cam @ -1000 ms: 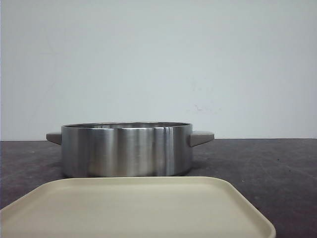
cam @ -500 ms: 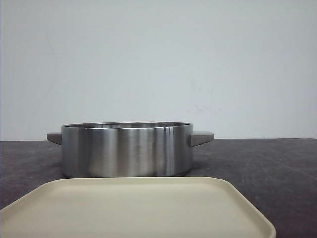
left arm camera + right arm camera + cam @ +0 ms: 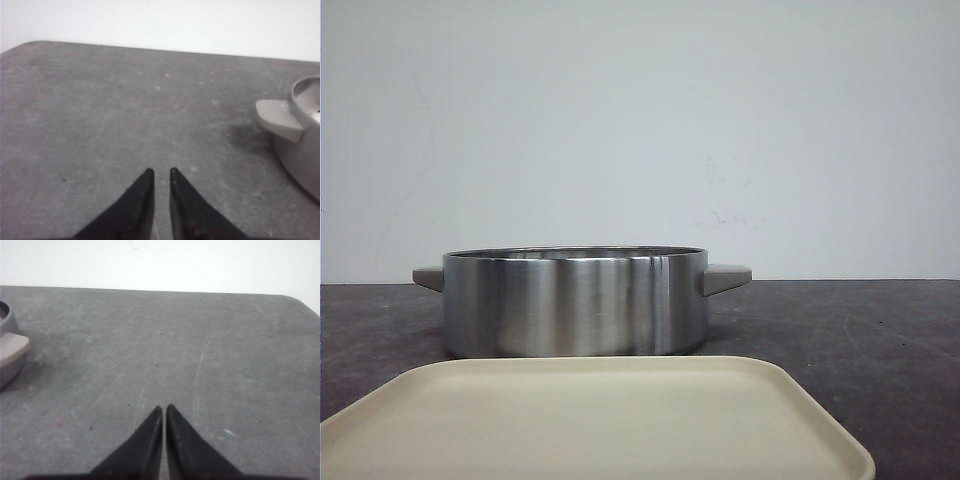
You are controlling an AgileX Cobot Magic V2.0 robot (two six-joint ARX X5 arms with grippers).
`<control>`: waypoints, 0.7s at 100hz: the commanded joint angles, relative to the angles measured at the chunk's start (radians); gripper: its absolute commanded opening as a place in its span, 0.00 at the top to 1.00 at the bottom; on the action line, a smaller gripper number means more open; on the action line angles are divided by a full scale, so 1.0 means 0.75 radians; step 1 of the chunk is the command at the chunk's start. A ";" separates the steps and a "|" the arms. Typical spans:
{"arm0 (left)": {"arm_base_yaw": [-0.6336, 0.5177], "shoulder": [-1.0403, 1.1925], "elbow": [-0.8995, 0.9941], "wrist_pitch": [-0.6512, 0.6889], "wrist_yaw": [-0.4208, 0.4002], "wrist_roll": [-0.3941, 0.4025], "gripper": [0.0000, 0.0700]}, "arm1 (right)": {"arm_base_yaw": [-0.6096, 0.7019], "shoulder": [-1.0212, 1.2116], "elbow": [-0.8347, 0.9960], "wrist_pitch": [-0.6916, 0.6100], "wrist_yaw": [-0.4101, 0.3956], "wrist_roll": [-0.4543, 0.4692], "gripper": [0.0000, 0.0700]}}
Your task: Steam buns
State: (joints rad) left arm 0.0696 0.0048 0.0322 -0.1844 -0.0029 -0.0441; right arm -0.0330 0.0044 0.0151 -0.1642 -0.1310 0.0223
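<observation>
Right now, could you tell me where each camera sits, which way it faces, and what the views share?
Front view: low at the table's near edge, facing forward over a beige tray to the steel pot and white wall; none of the robot shows.
Left wrist view: on the left arm, looking over the grey tabletop; left end effector nearly closed and empty, with the pot's handle at the edge.
Right wrist view: on the right arm, right end effector closed and empty.
All three views share the pot; no buns show.
</observation>
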 commanded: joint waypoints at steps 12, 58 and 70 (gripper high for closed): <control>0.002 -0.002 -0.024 0.066 0.002 0.029 0.99 | 0.001 -0.001 -0.005 0.009 0.000 -0.011 0.99; 0.002 -0.002 -0.024 0.167 0.003 0.029 0.99 | 0.001 -0.001 -0.005 0.009 0.000 -0.011 0.99; 0.002 -0.002 -0.024 0.168 0.003 0.029 0.99 | 0.001 -0.001 -0.005 0.009 0.000 -0.011 0.99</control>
State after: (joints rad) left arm 0.0696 0.0044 0.0322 -0.0708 -0.0013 -0.0364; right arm -0.0330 0.0044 0.0151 -0.1638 -0.1310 0.0223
